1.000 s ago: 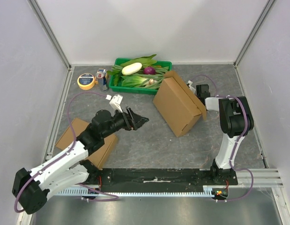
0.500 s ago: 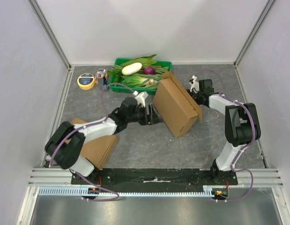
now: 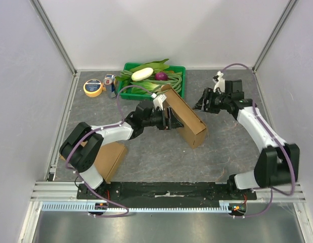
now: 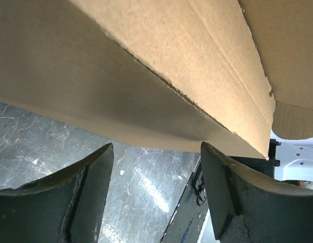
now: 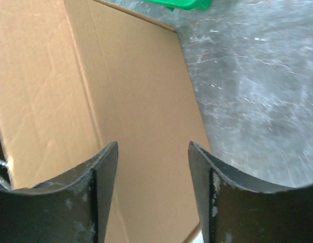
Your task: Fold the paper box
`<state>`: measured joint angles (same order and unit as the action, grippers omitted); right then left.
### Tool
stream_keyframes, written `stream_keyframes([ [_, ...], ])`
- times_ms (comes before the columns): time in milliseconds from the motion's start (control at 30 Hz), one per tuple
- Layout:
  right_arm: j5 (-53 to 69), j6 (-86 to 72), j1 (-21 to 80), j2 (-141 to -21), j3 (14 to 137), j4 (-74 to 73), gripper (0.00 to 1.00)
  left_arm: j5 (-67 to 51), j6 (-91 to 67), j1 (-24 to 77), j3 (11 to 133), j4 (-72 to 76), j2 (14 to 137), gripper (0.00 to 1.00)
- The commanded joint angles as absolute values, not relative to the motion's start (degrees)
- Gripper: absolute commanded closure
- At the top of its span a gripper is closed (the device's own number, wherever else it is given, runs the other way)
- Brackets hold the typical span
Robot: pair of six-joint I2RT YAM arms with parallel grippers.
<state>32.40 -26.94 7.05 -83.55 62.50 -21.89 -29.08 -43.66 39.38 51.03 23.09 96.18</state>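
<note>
The brown paper box (image 3: 188, 120) stands tilted on edge in the middle of the table. My left gripper (image 3: 169, 119) is open at the box's left face, close to it; whether it touches I cannot tell. In the left wrist view the box (image 4: 146, 71) hangs over the open gripper (image 4: 156, 152), with only table between the fingers. My right gripper (image 3: 199, 103) hovers open just right of the box, apart from it. From the right wrist the box's flat side (image 5: 126, 101) lies beyond the open gripper (image 5: 153, 148), nothing held.
A second flat cardboard box (image 3: 109, 159) lies at the near left by the left arm. At the back stands a green tray (image 3: 179, 69) of vegetables, with a yellow tape roll (image 3: 93, 87) and a small can (image 3: 110, 84) to its left.
The left arm swung right until its gripper reached the box's left side. The right gripper opened and rose. The box now stands steeper and narrower.
</note>
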Motion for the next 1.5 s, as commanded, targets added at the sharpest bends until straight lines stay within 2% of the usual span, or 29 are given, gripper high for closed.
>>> stream_keyframes([
  [0,18.9,-22.5,8.3,-71.6,66.6,-38.6,0.29,-30.6,-42.1,39.4,51.1,23.3,92.4,0.24],
  [133,9.3,-21.2,10.4,-63.6,72.4,-53.2,0.22,-26.9,-36.8,36.7,48.1,15.4,81.8,0.15],
  [233,9.2,-19.3,10.8,-61.9,78.1,-62.9,0.20,-28.3,-30.6,29.0,48.7,7.8,76.2,0.06],
  [267,9.4,-19.2,11.1,-61.6,79.1,-65.8,0.20,-30.5,-25.7,23.7,53.1,2.6,76.6,0.05],
  [367,12.4,-17.1,12.6,-61.6,81.6,-70.5,0.19,-37.7,-19.1,14.6,65.2,-2.5,84.2,0.08],
  [400,12.3,-16.8,13.4,-61.3,81.7,-70.7,0.19,-39.5,-19.9,12.7,68.3,-2.6,87.0,0.19],
  [433,11.7,-16.6,14.8,-61.2,81.7,-70.8,0.19,-40.9,-19.8,11.5,71.2,-1.8,92.5,0.22],
  [533,13.8,-16.2,16.3,-60.5,80.3,-69.0,0.22,-45.9,-15.2,12.0,82.3,-1.1,99.6,0.25],
  [600,16.2,-16.0,17.8,-60.2,78.6,-67.1,0.23,-48.8,-11.5,12.4,83.8,2.5,101.6,0.23],
  [767,14.3,-16.0,20.2,-59.2,78.4,-65.7,0.24,-61.7,-3.4,12.8,94.7,-3.6,108.8,0.21],
  [833,14.5,-16.2,21.2,-58.8,77.8,-65.6,0.24,-62.8,-0.1,14.3,97.0,-5.3,109.7,0.17],
  [933,13.0,-17.8,22.6,-58.3,76.2,-64.7,0.23,-60.0,8.0,17.3,104.3,-15.6,113.6,0.16],
  [1133,8.6,-18.6,25.0,-58.8,76.5,-65.2,0.24,-56.3,11.9,18.9,109.2,-20.0,118.3,0.28],
  [1267,6.7,-19.6,27.2,-58.6,74.7,-64.3,0.25,-57.1,16.1,19.2,110.8,-26.5,119.5,0.42],
  [1467,1.9,-21.0,30.2,-58.6,71.7,-61.8,0.28,-54.9,17.5,19.8,107.1,-26.2,118.8,0.42],
])
